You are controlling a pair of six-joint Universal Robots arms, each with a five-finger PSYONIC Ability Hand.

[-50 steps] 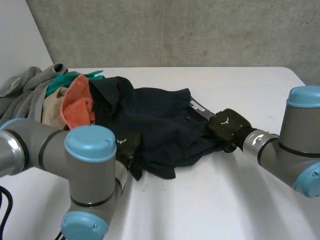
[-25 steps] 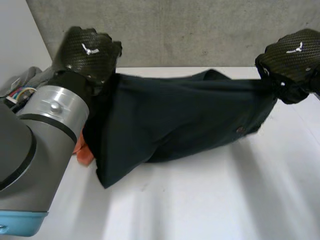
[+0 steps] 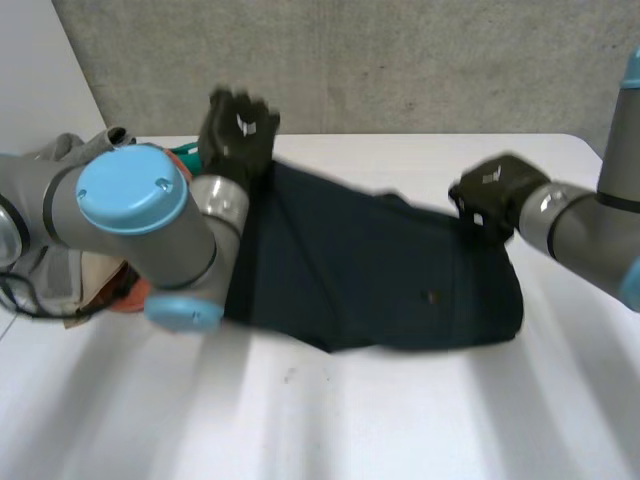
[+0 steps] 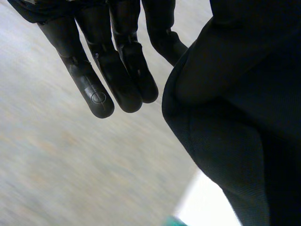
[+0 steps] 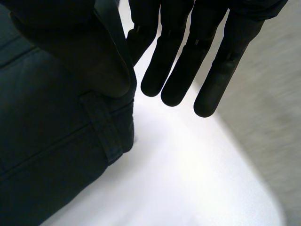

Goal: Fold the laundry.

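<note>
One garment (image 3: 380,280): dark navy, belt-looped waistband, held spread above the desk (image 3: 400,420).
Left hand (image 3: 238,135): at its far left corner, fingers (image 4: 117,70) straight, cloth beside them.
Right hand (image 3: 495,190): far right corner, fingers (image 5: 174,70) straight and apart.
Change: earlier stretched aloft between hands; now still aloft.
Room: bare desk nearside; laundry pile (image 3: 70,147) at left.

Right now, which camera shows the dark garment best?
The head view: the dark garment shows whole, held up above the table between the left hand and right hand. The wrist views catch a bunched edge beside each hand.
</note>
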